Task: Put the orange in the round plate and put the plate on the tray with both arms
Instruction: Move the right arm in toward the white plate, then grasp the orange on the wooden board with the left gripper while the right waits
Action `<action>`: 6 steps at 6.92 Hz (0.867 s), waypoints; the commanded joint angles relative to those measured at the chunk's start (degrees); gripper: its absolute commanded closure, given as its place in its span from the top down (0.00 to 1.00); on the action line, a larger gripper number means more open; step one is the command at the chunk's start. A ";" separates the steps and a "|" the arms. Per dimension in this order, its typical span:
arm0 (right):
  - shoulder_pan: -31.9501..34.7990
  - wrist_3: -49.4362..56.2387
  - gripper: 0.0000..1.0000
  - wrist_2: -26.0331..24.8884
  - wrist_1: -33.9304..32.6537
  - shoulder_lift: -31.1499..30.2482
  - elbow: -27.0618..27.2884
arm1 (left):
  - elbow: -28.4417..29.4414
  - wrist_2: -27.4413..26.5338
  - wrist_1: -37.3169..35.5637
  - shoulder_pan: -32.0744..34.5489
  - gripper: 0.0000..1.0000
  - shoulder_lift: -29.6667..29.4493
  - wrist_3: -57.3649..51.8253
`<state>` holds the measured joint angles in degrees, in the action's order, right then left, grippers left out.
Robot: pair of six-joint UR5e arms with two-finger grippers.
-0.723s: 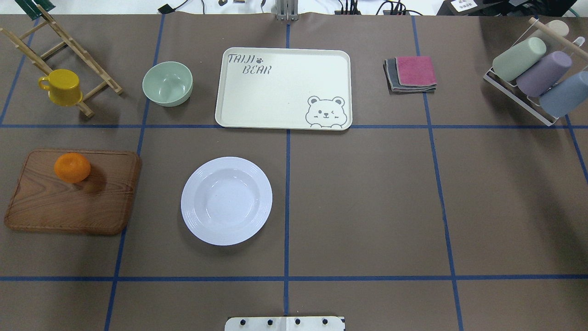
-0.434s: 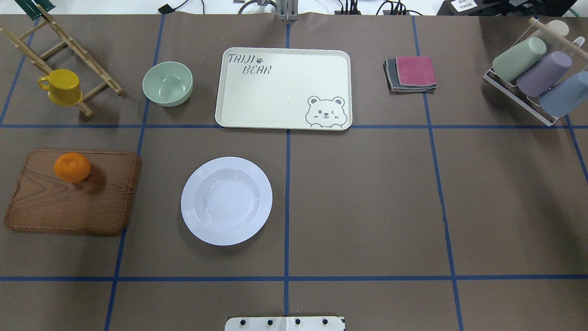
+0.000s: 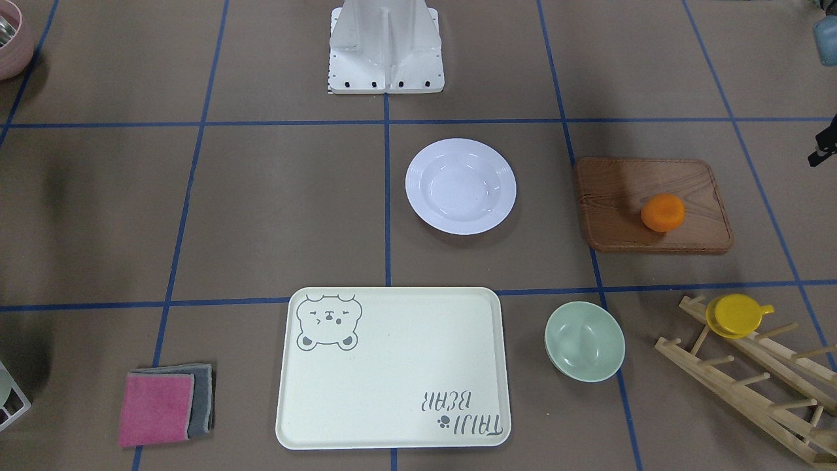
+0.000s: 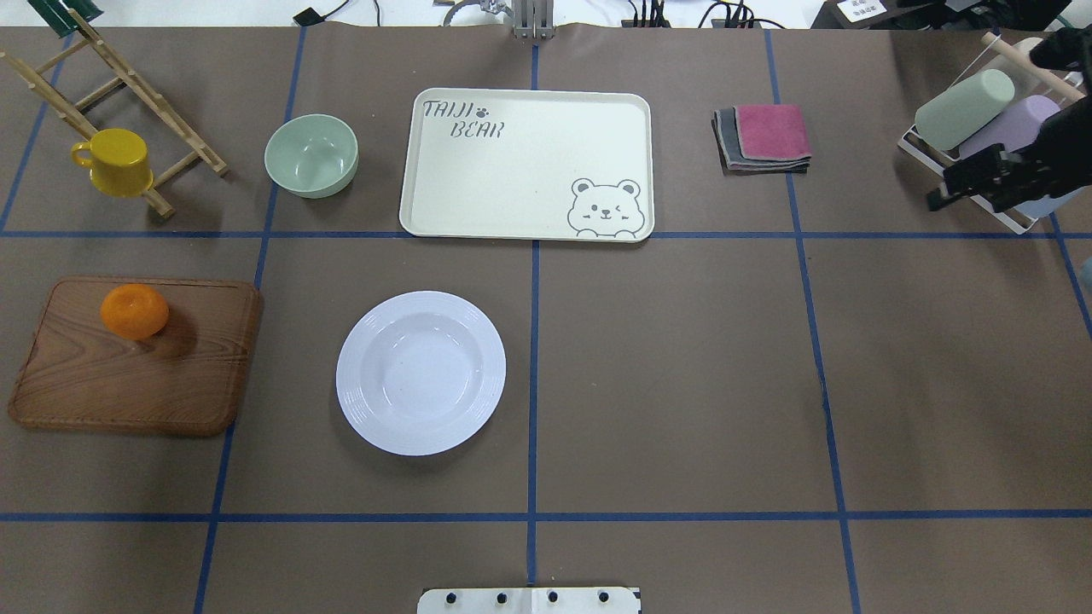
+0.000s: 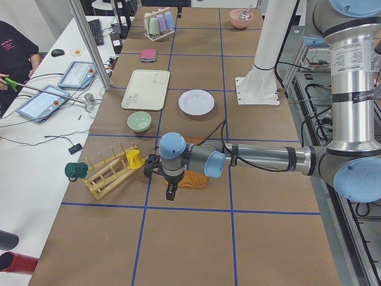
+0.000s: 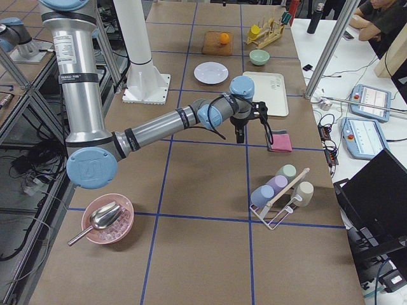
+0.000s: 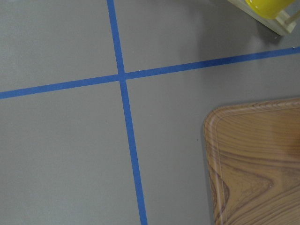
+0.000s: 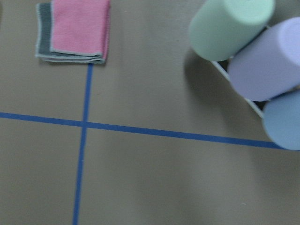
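Note:
The orange (image 4: pixel 134 311) lies on the far half of a brown wooden board (image 4: pixel 136 384). The white round plate (image 4: pixel 421 373) stands empty on the table to the right of the board. Behind the plate lies the cream bear tray (image 4: pixel 526 165), with nothing on it. My right gripper (image 4: pixel 938 189) hangs at the far right over the cup rack, blurred, and it is open. My left gripper (image 5: pixel 171 192) hovers off the board's outer end, far from the plate. Only a black sliver of the left gripper (image 3: pixel 817 154) shows in the front-facing view, so its state is unclear.
A pale green bowl (image 4: pixel 310 155) stands left of the tray. A yellow cup (image 4: pixel 115 160) sits on a wooden rack (image 4: pixel 128 85). Folded pink and grey cloths (image 4: pixel 762 136) lie right of the tray. A wire rack holds pastel cups (image 4: pixel 964 111). A pink bowl with a scoop (image 6: pixel 107 219) stands at the table's right end.
My right gripper has come into the overhead view at the far right edge, over the cup rack. The orange, plate and tray have not moved.

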<state>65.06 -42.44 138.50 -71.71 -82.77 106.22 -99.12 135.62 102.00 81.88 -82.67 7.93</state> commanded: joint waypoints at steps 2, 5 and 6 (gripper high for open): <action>-18.78 -44.63 1.00 -7.74 38.30 6.82 -5.85 | -1.15 0.00 1.44 -3.63 1.00 -0.99 10.47; -31.71 -61.35 1.00 -24.36 49.26 7.96 -5.06 | -1.51 -0.70 11.99 -12.59 1.00 -2.30 32.45; -38.02 -61.44 1.00 -34.94 51.12 8.15 -4.89 | -1.60 -0.88 12.00 -14.45 0.99 -3.53 35.28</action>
<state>33.38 -102.77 113.38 -23.31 -75.06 101.15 -100.59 134.94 113.17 70.13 -84.96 38.75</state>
